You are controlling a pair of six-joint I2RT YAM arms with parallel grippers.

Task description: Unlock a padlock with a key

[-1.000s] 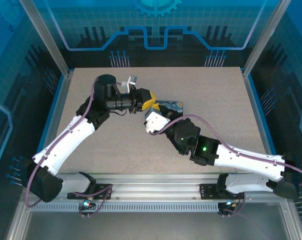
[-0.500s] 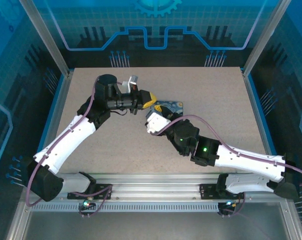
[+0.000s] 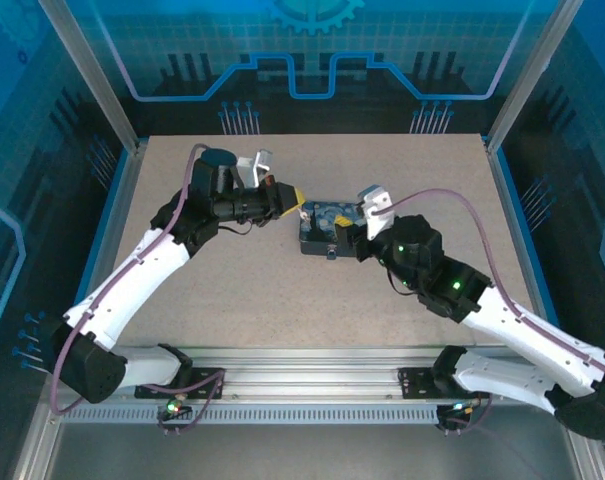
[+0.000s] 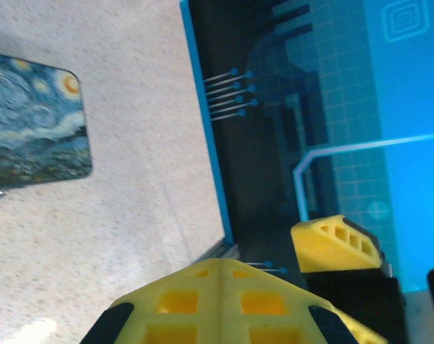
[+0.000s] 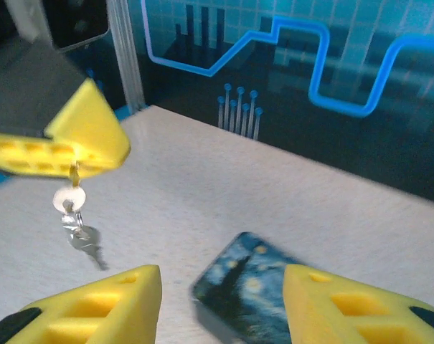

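The key (image 5: pixel 67 198) hangs from my left gripper (image 5: pixel 79 159), which is shut on its upper end; a ring and a second small key (image 5: pixel 89 246) dangle below it above the table. From above, that gripper (image 3: pixel 298 204) sits just left of the blue-and-yellow night-sky tin (image 3: pixel 325 222). My right gripper (image 5: pixel 222 312) is open, its yellow fingers (image 5: pixel 116 304) spread wide above the near end of the tin (image 5: pixel 256 287). In the top view it (image 3: pixel 344 238) hovers at the tin's right side. The padlock hangs on the tin's front side.
The tin (image 4: pixel 31 129) lies flat near the middle of the speckled table (image 3: pixel 232 290). Blue walls and a metal frame post (image 5: pixel 127 57) bound the workspace. A yellow finger of the other gripper (image 4: pixel 336 244) shows in the left wrist view.
My right gripper has opened and swung from the tin's left end to its right side, uncovering the tin. The left gripper has shut and stays near the tin's left corner.
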